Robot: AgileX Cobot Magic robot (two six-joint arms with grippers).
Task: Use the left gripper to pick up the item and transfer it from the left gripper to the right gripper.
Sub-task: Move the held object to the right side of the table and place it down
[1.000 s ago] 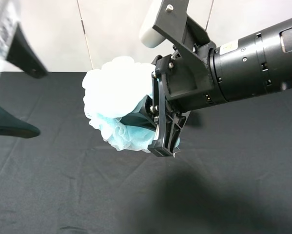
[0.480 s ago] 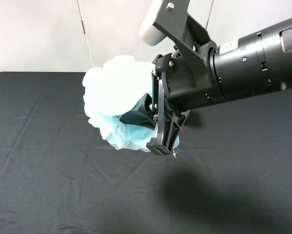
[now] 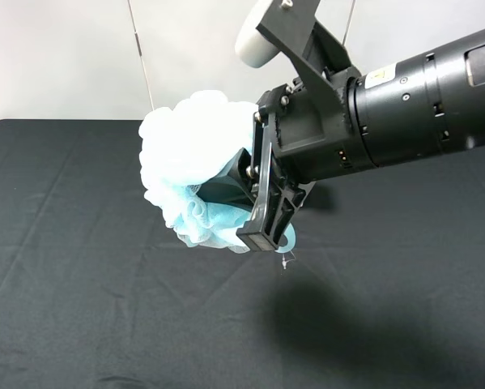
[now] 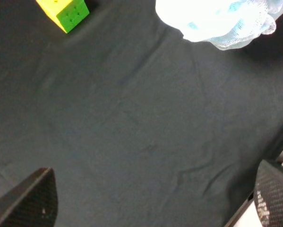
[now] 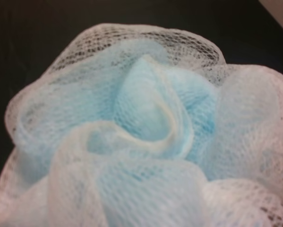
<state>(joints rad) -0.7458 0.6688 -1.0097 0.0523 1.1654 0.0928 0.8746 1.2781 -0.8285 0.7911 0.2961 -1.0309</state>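
Note:
The light-blue mesh pouf (image 3: 189,166) hangs in the air above the black table (image 3: 80,308), clamped between the black linkage fingers (image 3: 266,227) of my right gripper (image 3: 246,212). The pouf fills the right wrist view (image 5: 141,127), where the fingers are hidden. My left gripper (image 4: 155,208) is out of the exterior high view. In the left wrist view its two dark fingertips (image 4: 35,196) stand wide apart and empty above the table, far from the pouf (image 4: 217,21). A thin thread (image 3: 287,259) dangles under the pouf.
A green-yellow puzzle cube (image 4: 65,12) lies on the black cloth in the left wrist view. The right arm's thick black body (image 3: 420,105) reaches in from the right. A white wall (image 3: 64,57) stands behind the table.
The left arm has drawn back to the left and left the exterior high view. The right gripper has kept the pouf and held it in place.

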